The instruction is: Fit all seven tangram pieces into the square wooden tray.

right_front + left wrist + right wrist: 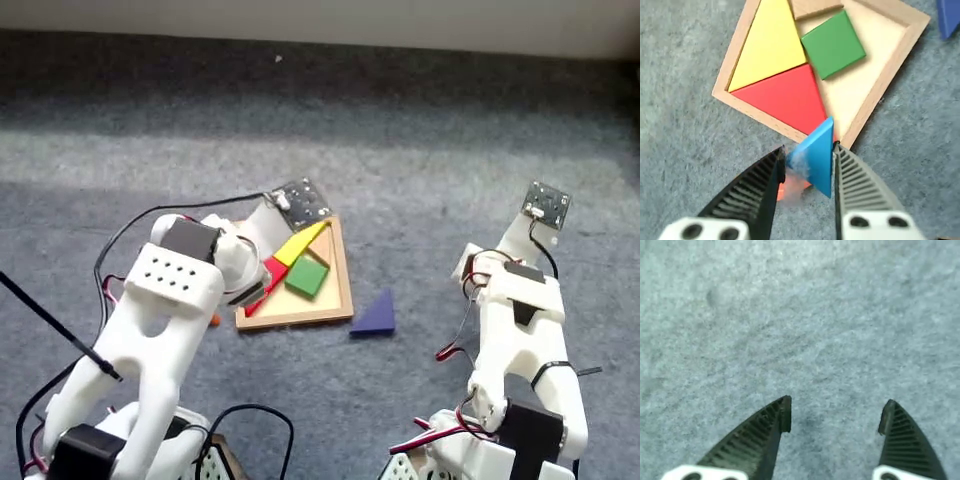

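Wooden tray (737, 45) partly filled on the grey carpet (790, 315); yellow triangle (771, 47) and red triangle (785, 97) lie edge to edge inside, green square (832, 44) just beside them; dark blue triangle (375, 315) waits outside; right gripper (836, 415) hangs with jaws apart; left gripper (807, 150) is clamped on a light blue piece (815, 155), tilted on edge over the tray's rim; placing step, I'd say; next it needs laying flat in the free space beside red.
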### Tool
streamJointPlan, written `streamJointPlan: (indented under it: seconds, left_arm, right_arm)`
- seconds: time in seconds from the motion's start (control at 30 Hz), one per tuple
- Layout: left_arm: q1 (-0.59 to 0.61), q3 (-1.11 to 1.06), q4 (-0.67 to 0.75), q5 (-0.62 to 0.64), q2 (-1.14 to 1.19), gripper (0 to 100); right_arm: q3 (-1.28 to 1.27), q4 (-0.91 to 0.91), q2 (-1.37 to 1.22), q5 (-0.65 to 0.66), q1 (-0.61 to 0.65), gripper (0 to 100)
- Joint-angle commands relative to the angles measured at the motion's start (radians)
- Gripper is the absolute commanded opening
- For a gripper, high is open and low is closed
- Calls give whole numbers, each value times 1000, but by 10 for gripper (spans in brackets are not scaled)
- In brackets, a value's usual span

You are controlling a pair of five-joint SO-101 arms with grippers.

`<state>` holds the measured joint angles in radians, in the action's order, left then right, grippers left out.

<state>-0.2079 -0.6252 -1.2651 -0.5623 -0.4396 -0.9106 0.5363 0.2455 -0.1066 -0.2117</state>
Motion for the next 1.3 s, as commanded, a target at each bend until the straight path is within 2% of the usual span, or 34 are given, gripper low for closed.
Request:
streamJointPlan:
  seconds: [0.0,0.2,0.6,0.9,1.0,1.1,1.27]
  left_arm:
    - [-79,39,25,-48,-13,123]
    - [-128,77,48,-97,209,123]
    - [-170,303,38,-130,604,123]
    - [-206,306,46,-137,634,125]
    - [-206,306,46,-130,634,182]
    - [-200,308,49,-58,625,236]
    - [-200,329,55,-34,624,239]
  right_arm:
    - [42,-18,8,-12,-13,274]
    - [42,-18,10,-12,-13,274]
    - [44,-18,13,-12,-7,274]
    - [44,-18,10,-11,-7,274]
    - [44,-18,10,-11,-7,274]
    - [44,-18,8,-11,-7,274]
    - [44,-18,8,-11,-7,274]
